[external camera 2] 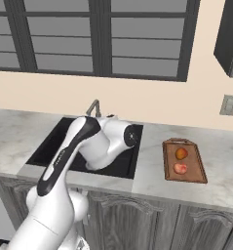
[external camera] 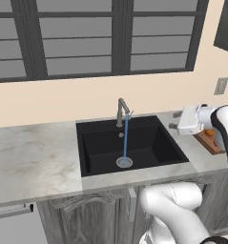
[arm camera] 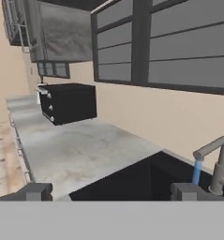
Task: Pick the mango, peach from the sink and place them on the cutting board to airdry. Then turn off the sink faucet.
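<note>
Round orange mango (external camera 2: 181, 153) and pinkish-red peach (external camera 2: 180, 168) are seen on rimmed wooden cutting board (external camera 2: 184, 160). Gripper (arm camera: 111, 191) is spread wide, holding nothing, near slim grey running sink faucet (external camera: 121, 110).

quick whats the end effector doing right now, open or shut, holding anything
End effector: open, holding nothing, above the matte-black sink basin.

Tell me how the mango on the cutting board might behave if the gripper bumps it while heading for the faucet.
The mango looks small and roundish, so it would probably roll if nudged. It lies on the cutting board, whose darker raised rim may stop it. The peach lies close beside it, so a roll that way could well knock it.
</note>
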Robot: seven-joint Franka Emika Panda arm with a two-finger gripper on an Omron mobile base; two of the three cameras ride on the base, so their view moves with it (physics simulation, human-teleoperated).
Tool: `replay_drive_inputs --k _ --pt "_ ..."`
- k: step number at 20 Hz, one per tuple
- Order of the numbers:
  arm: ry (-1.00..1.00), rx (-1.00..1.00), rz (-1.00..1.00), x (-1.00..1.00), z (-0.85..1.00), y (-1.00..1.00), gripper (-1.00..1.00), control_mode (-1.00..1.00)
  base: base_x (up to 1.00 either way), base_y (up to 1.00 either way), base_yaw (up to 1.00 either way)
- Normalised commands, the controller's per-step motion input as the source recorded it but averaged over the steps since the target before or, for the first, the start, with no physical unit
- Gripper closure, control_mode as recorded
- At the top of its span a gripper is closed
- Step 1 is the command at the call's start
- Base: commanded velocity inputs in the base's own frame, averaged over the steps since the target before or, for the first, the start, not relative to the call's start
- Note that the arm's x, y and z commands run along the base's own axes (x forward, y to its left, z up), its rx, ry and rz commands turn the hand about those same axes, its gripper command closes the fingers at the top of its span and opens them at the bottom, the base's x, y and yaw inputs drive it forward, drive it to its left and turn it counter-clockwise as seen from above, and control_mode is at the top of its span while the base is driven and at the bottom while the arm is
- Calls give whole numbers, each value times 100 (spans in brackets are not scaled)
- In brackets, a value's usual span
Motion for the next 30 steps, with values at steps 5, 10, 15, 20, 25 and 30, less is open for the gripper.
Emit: replay_drive_inputs --k 5,10,15,20,25,30 --pt "0 0 2 42 -22 0 -100 -100 0 0 0" --pt "0 0 1 53 -23 0 -100 -100 0 0 0" --pt "0 1 1 60 -21 -5 -100 -100 0 0 0" --pt "0 2 2 63 -16 -6 -100 -100 0 0 0" --pt "0 0 3 59 -18 -2 -100 -100 0 0 0" --pt "0 0 2 46 -24 -3 -100 -100 0 0 0"
